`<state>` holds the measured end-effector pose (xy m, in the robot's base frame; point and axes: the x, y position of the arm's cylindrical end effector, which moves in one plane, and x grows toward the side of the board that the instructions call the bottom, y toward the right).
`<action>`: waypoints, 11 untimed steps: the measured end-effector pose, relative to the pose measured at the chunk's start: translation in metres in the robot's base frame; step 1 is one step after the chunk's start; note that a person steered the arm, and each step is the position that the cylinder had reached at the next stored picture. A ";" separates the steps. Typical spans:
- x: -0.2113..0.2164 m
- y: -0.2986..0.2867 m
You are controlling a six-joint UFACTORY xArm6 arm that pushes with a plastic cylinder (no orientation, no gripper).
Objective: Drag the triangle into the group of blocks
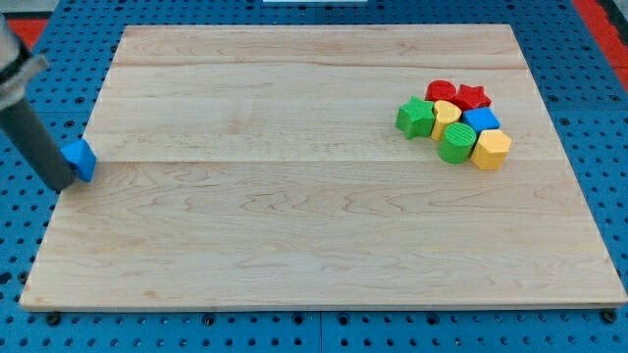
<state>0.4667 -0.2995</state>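
Note:
A blue triangle block (80, 159) lies at the wooden board's left edge, about halfway down the view. My tip (61, 185) is at the end of the dark rod and sits just to the left of and slightly below the triangle, touching or nearly touching it. The group of blocks is far across the board at the upper right: a green star (415, 117), a red block (441, 91), a red star (473, 96), a yellow heart (445, 114), a blue block (481, 120), a green cylinder (456, 143) and a yellow hexagon (491, 149).
The wooden board (314, 226) lies on a blue perforated table (599, 108). The triangle is right at the board's left edge, next to the table surface.

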 end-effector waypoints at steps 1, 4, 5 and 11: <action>-0.005 -0.005; -0.078 0.038; -0.099 0.039; -0.097 0.381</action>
